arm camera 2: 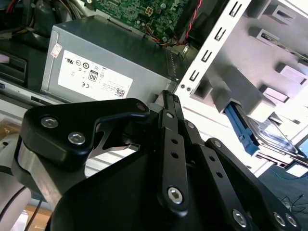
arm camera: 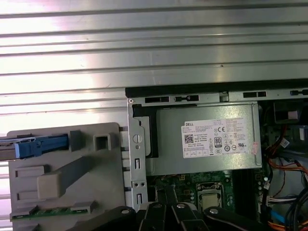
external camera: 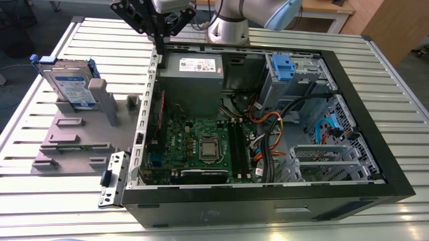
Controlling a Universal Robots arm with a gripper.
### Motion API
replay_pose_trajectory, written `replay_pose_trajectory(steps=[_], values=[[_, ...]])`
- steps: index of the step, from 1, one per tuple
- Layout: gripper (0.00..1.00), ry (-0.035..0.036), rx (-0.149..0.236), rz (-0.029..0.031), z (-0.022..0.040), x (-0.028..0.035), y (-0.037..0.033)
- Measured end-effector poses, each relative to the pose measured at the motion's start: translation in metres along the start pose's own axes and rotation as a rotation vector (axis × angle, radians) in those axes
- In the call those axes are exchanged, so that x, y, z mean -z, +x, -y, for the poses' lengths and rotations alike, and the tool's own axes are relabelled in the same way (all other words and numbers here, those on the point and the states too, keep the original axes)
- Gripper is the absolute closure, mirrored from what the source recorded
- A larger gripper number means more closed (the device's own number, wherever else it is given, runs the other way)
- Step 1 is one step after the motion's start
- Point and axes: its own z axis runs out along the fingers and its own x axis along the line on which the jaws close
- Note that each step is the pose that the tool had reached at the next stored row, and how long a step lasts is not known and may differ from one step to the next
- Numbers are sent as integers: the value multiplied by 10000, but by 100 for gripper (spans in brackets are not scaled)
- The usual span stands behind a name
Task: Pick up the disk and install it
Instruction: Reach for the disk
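Observation:
The disk (external camera: 70, 85) is a silver drive with a white-and-blue label and a blue frame. It stands on edge in a grey fixture (external camera: 80, 138) at the exterior view's left, beside the open computer case (external camera: 348, 100). Its blue frame also shows in both wrist views, disk (arm camera 2: 262, 132) (arm camera: 41, 145). My gripper (external camera: 159, 47) hangs above the case's near-left back corner, to the right of the disk and well apart from it. Its fingers (arm camera 2: 168, 103) are pressed together with nothing between them, gripper (arm camera: 166, 214).
Inside the case lie a grey power supply box (external camera: 191, 68), a green motherboard (external camera: 201, 145), cables and a drive bay with a blue latch (external camera: 283, 68). A metal bracket (external camera: 112, 178) leans at the case's front left. All rest on a slatted metal table (external camera: 67, 201).

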Motion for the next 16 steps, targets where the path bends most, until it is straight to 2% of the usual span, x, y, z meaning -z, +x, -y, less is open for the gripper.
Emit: replay_pose_trajectory(steps=[16], values=[[89, 2, 0, 0, 4, 1, 52]])
